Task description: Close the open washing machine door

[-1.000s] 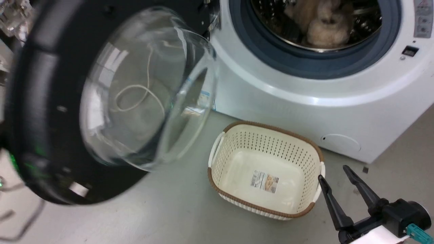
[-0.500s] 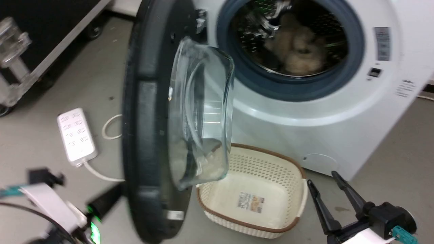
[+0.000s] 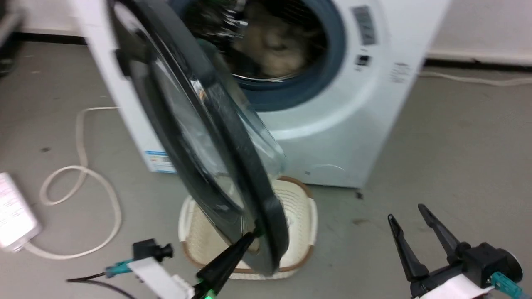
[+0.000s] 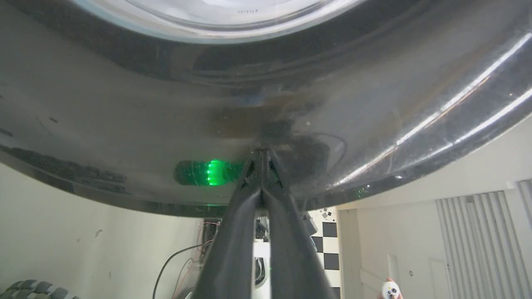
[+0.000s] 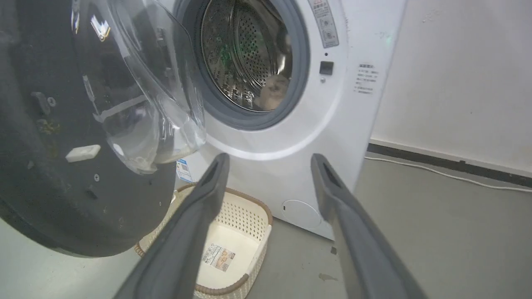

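Note:
The washing machine door [image 3: 187, 124], with its black rim and clear glass, stands half swung in front of the white washing machine [image 3: 332, 124]. Its outer face is turned toward me. My left gripper [image 3: 251, 237] is shut, and its tip touches the door's lower rim. In the left wrist view the closed left gripper [image 4: 262, 153] presses against the glossy black rim of the door [image 4: 124, 104]. My right gripper [image 3: 405, 211] hovers open over the floor at the lower right, holding nothing. The right wrist view shows the right gripper [image 5: 270, 157] pointing at the machine [image 5: 332, 124], with the door [image 5: 62, 166] to its left.
A cream basket [image 3: 301, 220] with a brown rim sits on the floor under the door, also seen as the basket [image 5: 241, 232]. Beige laundry [image 3: 270, 41] lies in the drum. A white power strip [image 3: 12, 211] and its looped cable [image 3: 83, 174] lie at the left.
The door has swung from wide open toward the machine, with my shut left gripper following at its lower rim. The head camera has shifted. The right gripper stays open but has moved a little.

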